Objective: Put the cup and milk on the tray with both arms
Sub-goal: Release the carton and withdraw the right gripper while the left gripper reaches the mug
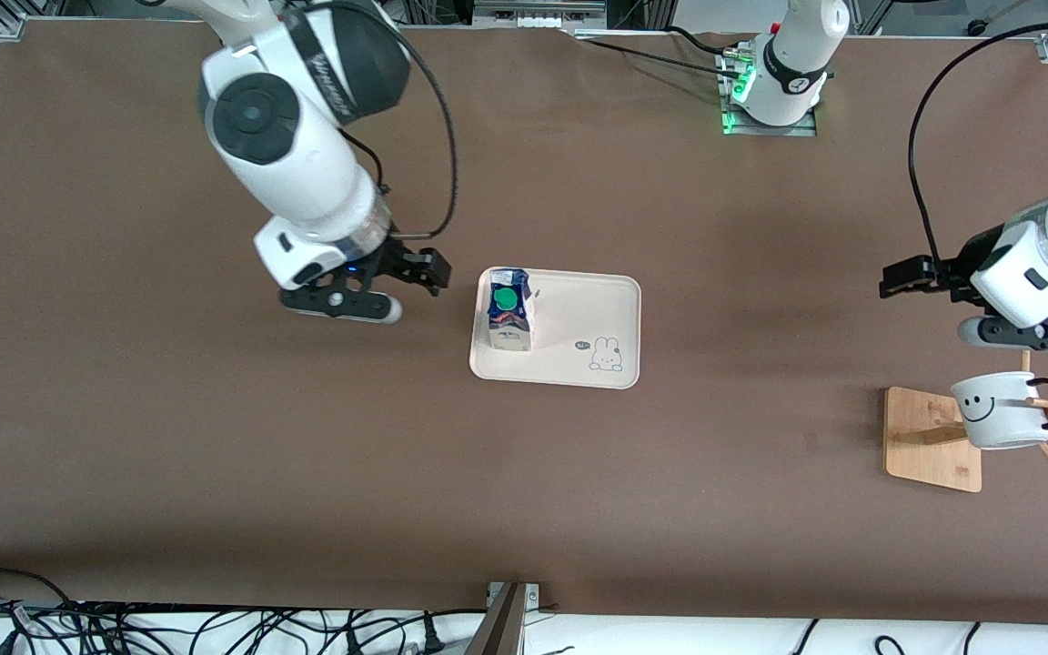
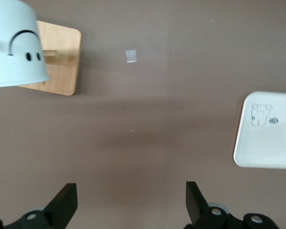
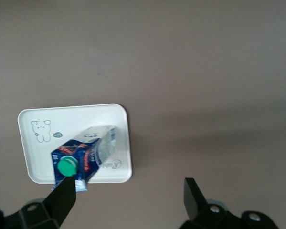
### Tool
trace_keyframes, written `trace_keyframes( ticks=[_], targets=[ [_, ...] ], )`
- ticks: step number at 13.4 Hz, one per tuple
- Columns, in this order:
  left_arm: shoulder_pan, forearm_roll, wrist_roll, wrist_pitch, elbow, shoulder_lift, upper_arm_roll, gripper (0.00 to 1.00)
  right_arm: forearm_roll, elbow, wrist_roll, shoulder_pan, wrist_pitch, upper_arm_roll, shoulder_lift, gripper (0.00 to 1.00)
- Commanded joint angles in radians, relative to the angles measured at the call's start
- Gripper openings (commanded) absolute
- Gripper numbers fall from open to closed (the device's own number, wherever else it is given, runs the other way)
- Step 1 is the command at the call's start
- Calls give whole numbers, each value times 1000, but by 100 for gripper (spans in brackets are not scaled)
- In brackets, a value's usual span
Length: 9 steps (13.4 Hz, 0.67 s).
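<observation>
I am logging: dark blue gable-top milk carton [image 1: 509, 309] standing upright on cream rectangular tray [image 1: 579, 314], frame centre. White smiley mug [image 1: 997, 409] hanging on wooden rack [image 1: 929, 437], right frame edge side. Right gripper [image 1: 415, 273] hovering wide, empty, beside tray; left gripper [image 1: 911, 277] hovering wide above rack.

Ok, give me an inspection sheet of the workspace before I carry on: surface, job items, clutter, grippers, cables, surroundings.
Surface: brown table, small pale scrap on it.
Milk: carton stands upright on the tray, at the end toward the right arm.
Cup: mug hangs on the wooden rack, off the tray.
Clutter: nothing seen besides the scrap.
Grippers: right gripper open, empty, beside the tray; left gripper open, empty, above the rack.
Cables: black cables run along both arms; a tangle lies off the table's near edge.
Surroundings: metal frame posts at the table's corners.
</observation>
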Motion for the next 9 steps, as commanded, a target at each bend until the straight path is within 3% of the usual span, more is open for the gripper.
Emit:
trace_keyframes(
  ticks=[1, 3, 5, 7, 9],
  targets=[
    [16, -2, -126, 114, -80, -30, 2, 100, 44, -105, -155, -65, -43, -20, -109, 100],
    [46, 0, -134, 279, -172, -53, 2, 100, 32, -171, -302, -156, -101, -11, -189, 100],
    [81, -6, -144, 462, -328, -108, -1, 100, 0, -268, -379, -222, -106, -2, -285, 100],
    [98, -8, -157, 683, -462, -155, 0, 100, -85, -345, -443, -326, -92, 61, -359, 100],
    [138, -14, -210, 762, -557, -208, -3, 100, -106, -415, -521, -462, -84, 159, -427, 100]
  ],
)
